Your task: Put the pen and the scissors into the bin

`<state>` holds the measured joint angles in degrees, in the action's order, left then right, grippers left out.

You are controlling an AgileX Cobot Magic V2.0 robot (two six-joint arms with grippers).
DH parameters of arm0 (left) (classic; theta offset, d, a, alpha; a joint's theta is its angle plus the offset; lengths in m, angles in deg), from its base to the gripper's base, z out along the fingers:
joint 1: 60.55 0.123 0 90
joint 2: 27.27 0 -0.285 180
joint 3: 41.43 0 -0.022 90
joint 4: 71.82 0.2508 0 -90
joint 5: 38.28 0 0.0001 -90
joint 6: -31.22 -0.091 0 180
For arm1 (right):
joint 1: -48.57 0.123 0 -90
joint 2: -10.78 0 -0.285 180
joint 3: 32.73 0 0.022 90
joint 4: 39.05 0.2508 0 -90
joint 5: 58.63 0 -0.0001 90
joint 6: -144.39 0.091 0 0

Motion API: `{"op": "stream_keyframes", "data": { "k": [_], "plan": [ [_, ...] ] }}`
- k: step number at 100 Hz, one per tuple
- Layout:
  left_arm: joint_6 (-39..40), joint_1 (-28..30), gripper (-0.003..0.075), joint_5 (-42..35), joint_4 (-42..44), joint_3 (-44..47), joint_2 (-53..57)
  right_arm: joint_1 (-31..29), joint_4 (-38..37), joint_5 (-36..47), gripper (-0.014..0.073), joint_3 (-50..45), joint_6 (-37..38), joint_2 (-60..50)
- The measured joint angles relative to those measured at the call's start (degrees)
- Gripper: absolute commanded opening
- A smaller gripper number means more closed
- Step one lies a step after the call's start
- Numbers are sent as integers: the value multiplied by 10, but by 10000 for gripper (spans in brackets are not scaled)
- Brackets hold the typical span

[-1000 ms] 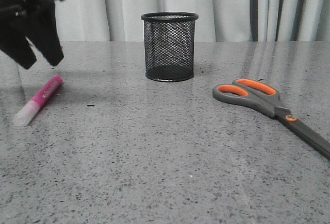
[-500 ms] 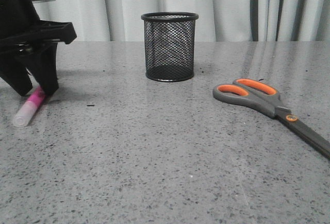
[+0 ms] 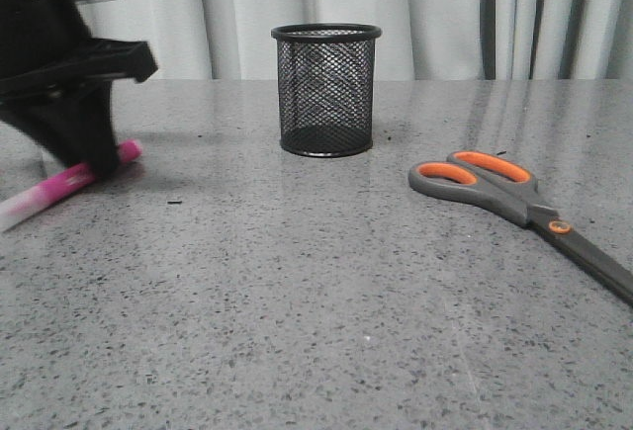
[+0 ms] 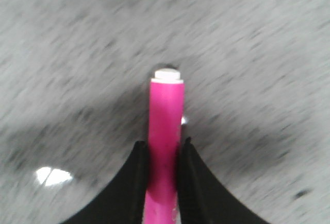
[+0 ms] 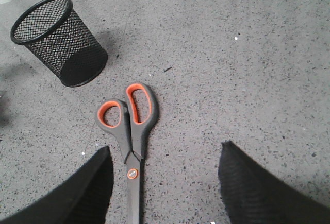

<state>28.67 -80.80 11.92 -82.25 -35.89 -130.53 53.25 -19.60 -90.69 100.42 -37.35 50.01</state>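
Observation:
The bright-pink pen (image 3: 54,186) is at the table's far left, slanted, with its whitish cap end low by the picture's edge. My left gripper (image 3: 97,161) is shut on its pink barrel. In the left wrist view the pen (image 4: 166,112) stands out past the black fingers (image 4: 138,168) and the left gripper (image 4: 164,145) pinches it from both sides. The black mesh bin (image 3: 325,89) stands upright at centre back. The grey and orange scissors (image 3: 514,201) lie flat on the right. My right gripper (image 5: 165,147) hangs open above the scissors (image 5: 132,131), with the bin (image 5: 58,41) beyond their handles.
The grey speckled table (image 3: 297,301) runs back to a pale curtain (image 3: 435,15) behind it. A wide stretch of bare tabletop separates the pen from the bin and the bin from the scissors.
My left gripper came down over the pen and shut on it. The pen has turned a little flatter, its pink end still points right and its cap end has moved to the left edge.

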Motion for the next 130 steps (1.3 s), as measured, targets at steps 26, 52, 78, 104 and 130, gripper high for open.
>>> {"op": "stream_keyframes", "data": {
  "k": [26,52,78,104,130],
  "plan": [
    [-228,-16,-19,-278,-310,-71,92,0,0,2,405,0,0,1],
    [-519,-91,-19,-382,-606,-100,54,0,0,27,405,0,0,20],
    [-546,-109,-19,-401,-649,-102,-48,0,0,30,405,0,0,41],
    [-548,-112,-19,-406,-659,-114,-101,0,-1,33,405,0,0,56],
    [-554,-113,292,-406,-657,-114,-105,0,-1,52,405,0,0,57]
  ]
}}
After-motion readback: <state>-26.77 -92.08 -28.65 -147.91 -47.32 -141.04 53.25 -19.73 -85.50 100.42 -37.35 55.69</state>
